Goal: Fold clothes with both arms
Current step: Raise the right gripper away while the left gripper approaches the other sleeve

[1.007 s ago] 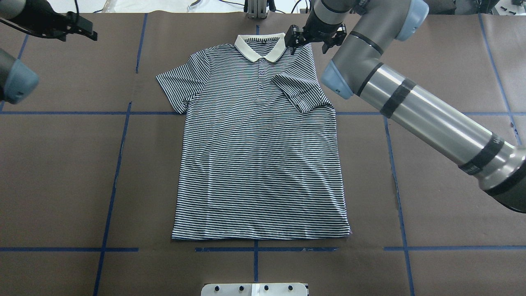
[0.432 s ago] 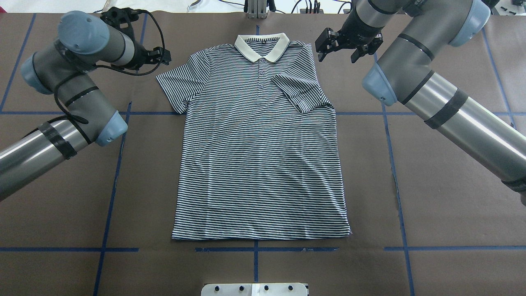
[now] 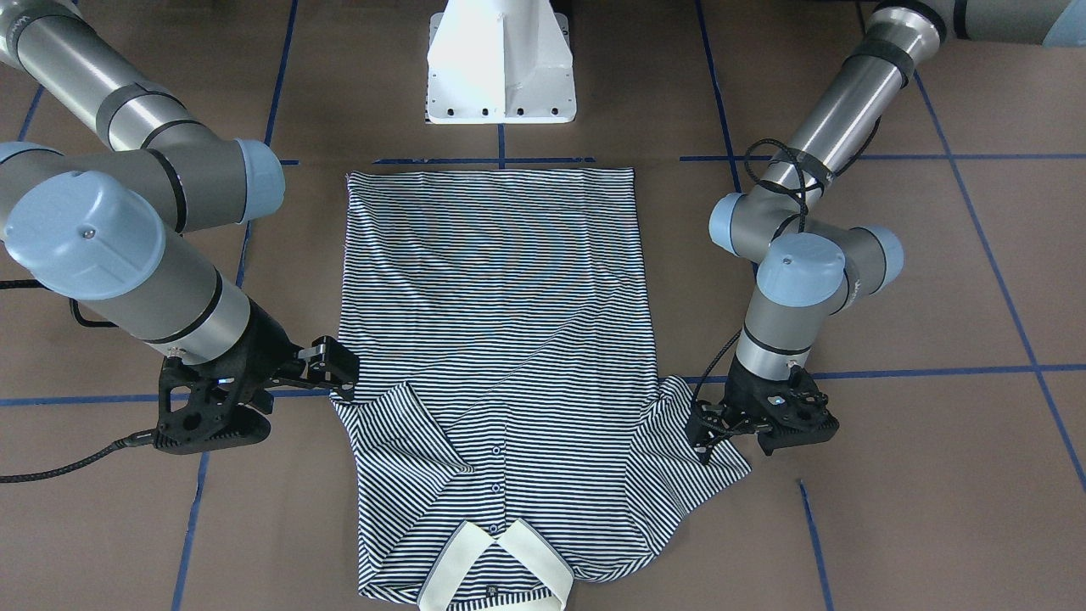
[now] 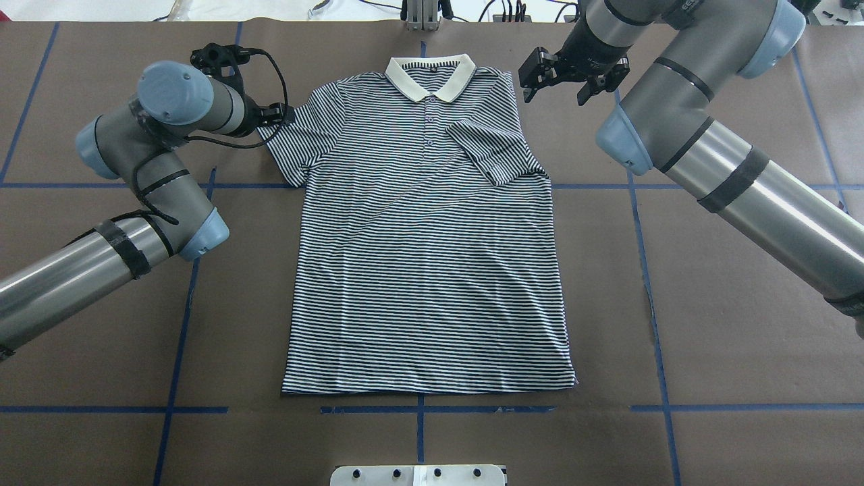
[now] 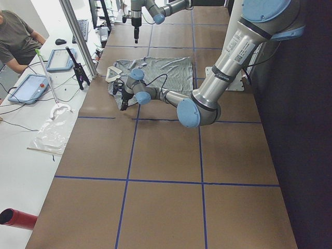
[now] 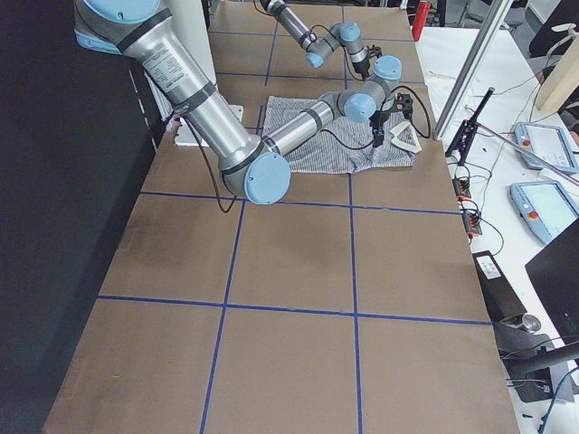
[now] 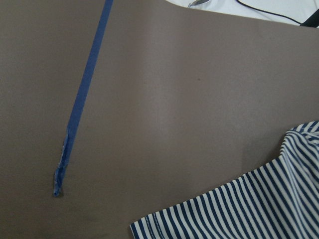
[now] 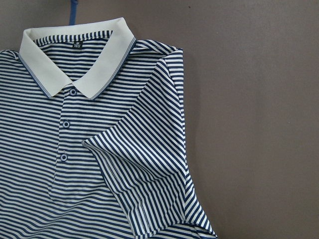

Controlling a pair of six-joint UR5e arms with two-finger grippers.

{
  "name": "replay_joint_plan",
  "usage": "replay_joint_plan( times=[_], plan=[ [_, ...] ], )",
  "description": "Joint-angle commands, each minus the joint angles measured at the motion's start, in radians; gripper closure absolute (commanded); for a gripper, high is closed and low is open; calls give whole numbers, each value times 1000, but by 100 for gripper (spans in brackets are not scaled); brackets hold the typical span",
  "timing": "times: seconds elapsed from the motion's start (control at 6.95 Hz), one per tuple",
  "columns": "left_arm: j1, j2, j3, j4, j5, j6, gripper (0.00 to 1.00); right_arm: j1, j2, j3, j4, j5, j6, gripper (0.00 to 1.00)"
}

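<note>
Right claw (image 4: 557, 88) hangs spread (left claw (image 4: 275, 115) sits low).

The striped polo shirt (image 8: 45, 149) lies flat on the brown worktop (image 8: 259, 109), its cream collar (image 8: 102, 62) spread open above three buttons (image 8: 66, 124) on the placket. One short sleeve (image 8: 149, 164) is folded inward across the chest. A small dark tag (image 8: 78, 45) sits inside the neck, perhaps a size label, and blue tape (image 8: 75, 10) shows beyond the collar.
</note>
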State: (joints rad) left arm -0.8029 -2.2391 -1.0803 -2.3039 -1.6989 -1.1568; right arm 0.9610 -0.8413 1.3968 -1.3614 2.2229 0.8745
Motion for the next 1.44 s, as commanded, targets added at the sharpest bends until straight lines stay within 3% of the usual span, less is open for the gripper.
replay_joint_plan(
  times=[0.0,0.29,0.43,1.01,1.29],
  plan=[
    [5,-22,34,-3,5,5,19,-1,1,-1,2,0,6,0],
    [5,-22,33,-3,4,14,79,-1,1,-1,1,0,6,0],
    [4,-24,33,-3,4,26,100,-1,1,-2,1,0,6,0],
    [1,-126,20,76,-7,16,100,-1,-1,-24,1,-11,3,0],
    [7,-271,28,202,-7,-139,100,-1,-2,-28,2,-11,1,0]
  ],
)
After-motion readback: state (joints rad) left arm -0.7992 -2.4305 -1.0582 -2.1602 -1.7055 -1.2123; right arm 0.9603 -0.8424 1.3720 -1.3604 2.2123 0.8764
